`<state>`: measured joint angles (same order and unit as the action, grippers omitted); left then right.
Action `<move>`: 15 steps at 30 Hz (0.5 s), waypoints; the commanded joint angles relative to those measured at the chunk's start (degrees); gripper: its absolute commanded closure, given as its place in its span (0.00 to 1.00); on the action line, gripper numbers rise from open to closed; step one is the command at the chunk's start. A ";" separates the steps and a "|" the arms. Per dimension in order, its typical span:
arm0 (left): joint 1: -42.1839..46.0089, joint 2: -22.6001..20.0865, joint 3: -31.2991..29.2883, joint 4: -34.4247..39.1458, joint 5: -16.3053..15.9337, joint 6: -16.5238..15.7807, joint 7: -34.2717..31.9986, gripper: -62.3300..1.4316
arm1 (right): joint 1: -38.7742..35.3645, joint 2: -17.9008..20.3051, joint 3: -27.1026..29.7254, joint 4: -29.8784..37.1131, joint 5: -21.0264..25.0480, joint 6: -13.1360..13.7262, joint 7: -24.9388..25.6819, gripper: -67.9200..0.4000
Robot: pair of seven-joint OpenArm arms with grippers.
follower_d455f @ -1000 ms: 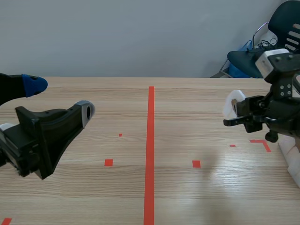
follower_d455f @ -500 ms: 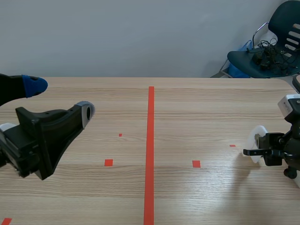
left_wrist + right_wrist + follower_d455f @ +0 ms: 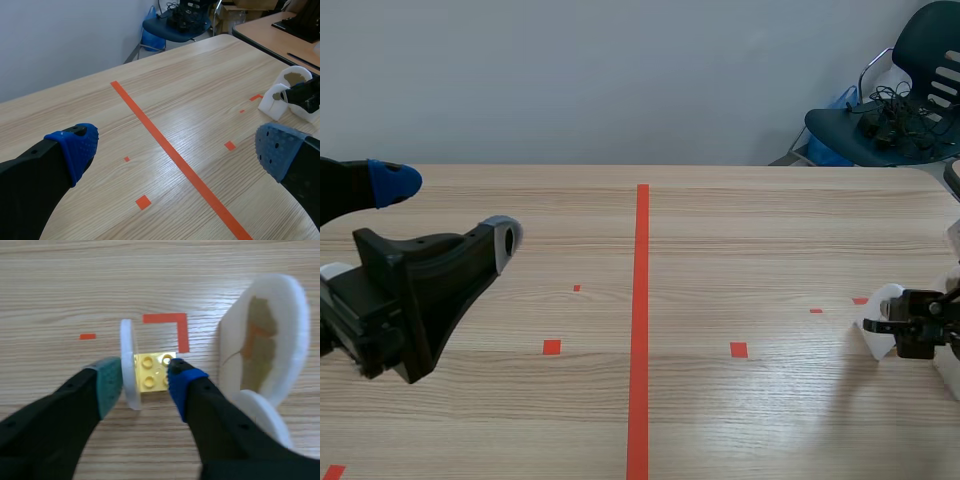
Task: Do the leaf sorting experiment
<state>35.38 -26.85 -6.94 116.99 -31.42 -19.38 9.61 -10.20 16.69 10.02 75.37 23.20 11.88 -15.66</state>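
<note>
**Two grippers, one opening: disc and brick at the table's right side**

The right gripper (image 3: 145, 381) is opening. A white disc (image 3: 128, 365), standing on edge, and a yellow brick (image 3: 152, 371) set against its face are seen between the two fingers. The grey-green pad lies on the disc's outer face and the blue pad is apart from the disc, at the brick's far edge. The pair is seen beside a red corner mark (image 3: 172, 324) on the wooden table (image 3: 750, 230). Whether the brick rests on the wood cannot be told.

Just beside the blue-padded finger, a white bowl (image 3: 287, 300) is tipped toward the camera, and a brown-orange piece (image 3: 257, 335), leaf-like, is seen inside it. A second white rounded piece (image 3: 260, 415) is partly hidden behind that finger, close under the bowl.

The left gripper (image 3: 450, 211) is held above the table's left side, well apart from the disc and bowl, on the other side of the long red line (image 3: 642, 300). Its fingers are spread wide, with nothing between them. A dark chair (image 3: 890, 115) with cables on its seat is seen beyond the table's far right corner.
</note>
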 commanded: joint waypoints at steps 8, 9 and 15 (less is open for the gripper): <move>-0.17 -0.02 -0.26 0.07 -0.52 -0.11 -1.03 0.00 | 3.74 1.14 3.93 7.17 2.05 3.19 -1.44 0.28; -0.17 -0.02 -0.26 0.07 -0.52 -0.11 -1.03 0.00 | 3.69 1.38 3.98 9.55 2.54 3.15 -1.70 0.28; -0.20 -0.02 -0.26 0.07 -0.52 -0.11 -1.20 0.00 | 3.58 4.31 3.93 25.46 3.48 3.17 -10.08 0.23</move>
<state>35.38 -26.85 -6.94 116.99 -31.51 -19.38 9.32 -7.33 19.51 13.80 99.74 26.39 15.29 -25.39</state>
